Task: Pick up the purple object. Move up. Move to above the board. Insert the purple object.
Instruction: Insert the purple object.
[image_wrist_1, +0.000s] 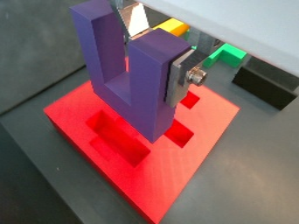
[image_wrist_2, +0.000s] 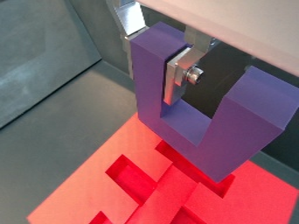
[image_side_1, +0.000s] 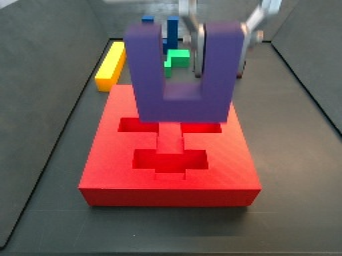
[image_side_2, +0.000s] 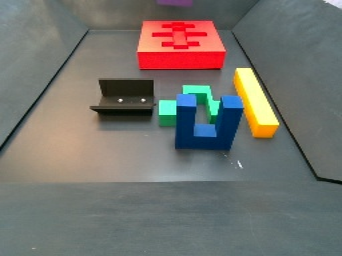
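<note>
The purple object (image_wrist_1: 111, 61) is a U-shaped block hanging prongs-up just above the board (image_wrist_1: 140, 175), a thick red slab with cross-shaped cut-outs. My gripper (image_wrist_1: 158, 57) is shut on one prong, a silver finger (image_wrist_1: 181, 77) flat on each side. The same grip shows in the wrist view (image_wrist_2: 158, 52) on the purple object (image_wrist_2: 233, 122) over the board (image_wrist_2: 93, 192). In a side view the purple object (image_side_1: 181, 95) hangs over the far cut-out of the board (image_side_1: 120, 160), gripper (image_side_1: 214, 15) above it. In a side view (image_side_2: 174, 2) only a purple sliver shows above the board (image_side_2: 154, 50).
A long yellow bar (image_side_2: 254, 100), a small green block (image_side_2: 197, 103) and a blue U-shaped block (image_side_2: 207, 122) lie on the floor away from the board. The black fixture (image_side_2: 123, 97) stands beside them. Dark walls enclose the floor.
</note>
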